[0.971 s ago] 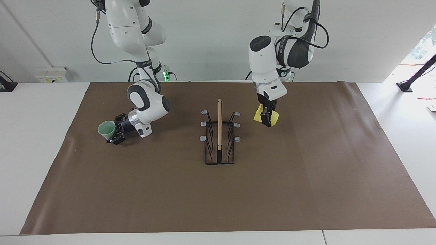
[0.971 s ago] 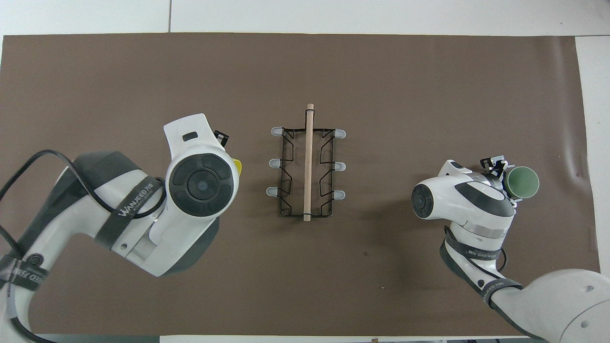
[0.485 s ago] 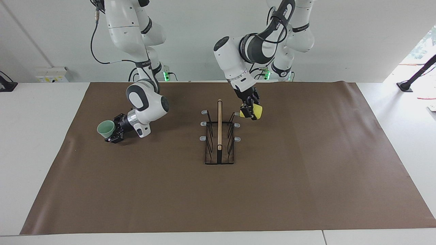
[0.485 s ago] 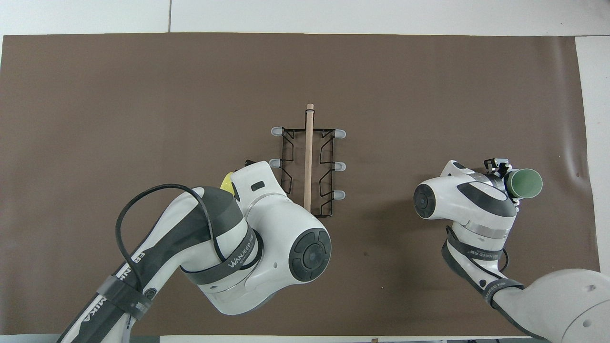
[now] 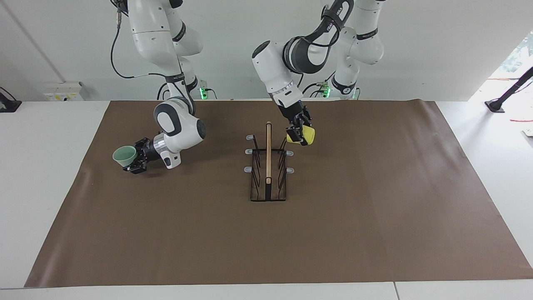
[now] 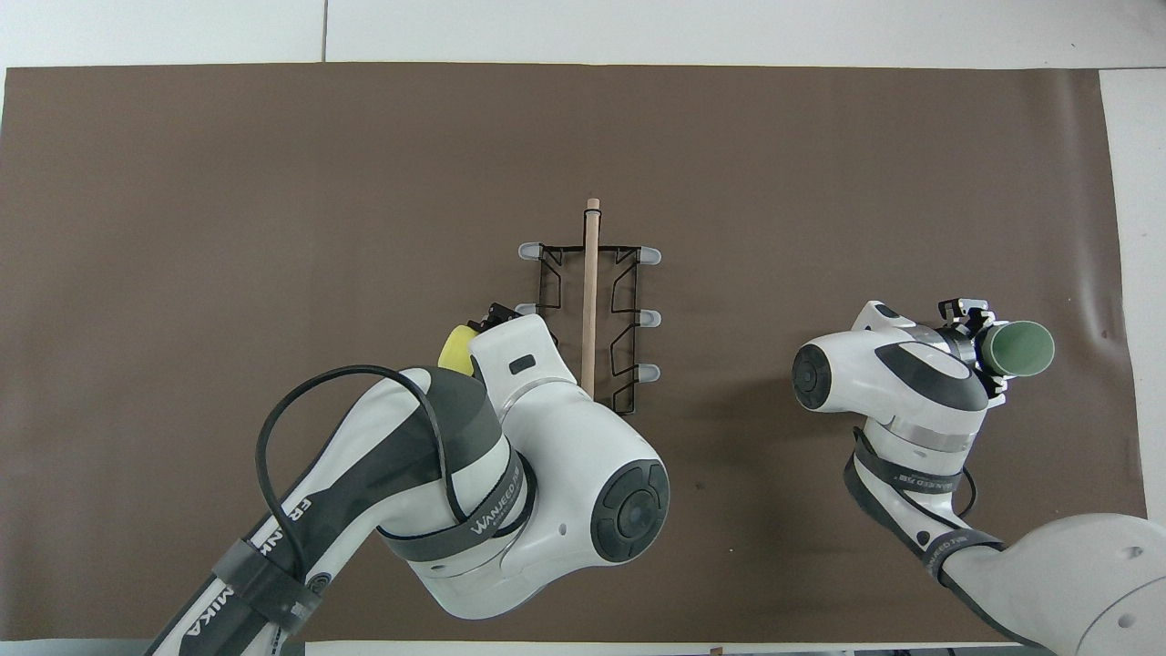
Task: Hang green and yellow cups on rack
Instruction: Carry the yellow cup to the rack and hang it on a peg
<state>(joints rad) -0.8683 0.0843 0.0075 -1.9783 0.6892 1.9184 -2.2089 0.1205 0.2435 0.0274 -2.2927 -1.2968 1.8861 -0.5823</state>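
Two cups up off the bench (image 5: 416,208), neither hung yet. Yellow cup (image 5: 307,135) clenched in the left pincer (image 5: 298,134), held in the air just beside the rack (image 5: 268,166), at the prong (image 5: 288,139) nearest the robots on the left arm's side. Mouth of that cup hard to read from here; whether the rim already meets the prong tip, impossible to tell. From overhead, only a sliver of yellow showing past the left wrist, level with the rack's middle row.

Green cup (image 5: 125,155) gripped by the right pincer (image 5: 135,162), upright with the mouth facing up, held low over the brown mat (image 5: 166,229) well apart from the rack, toward the right arm's end. Right arm just closed on that cup and moving.

Step in hand, by the look of it: hanging the yellow cup, first of the pair. Next move likely calls for lining the cup's open mouth with the grey prong tip, sliding it down over the prong, then letting go only once the cup sits. Care needed against knocking the light wire frame or snagging the neighbouring prong. Green cup to follow on the rack's other row.
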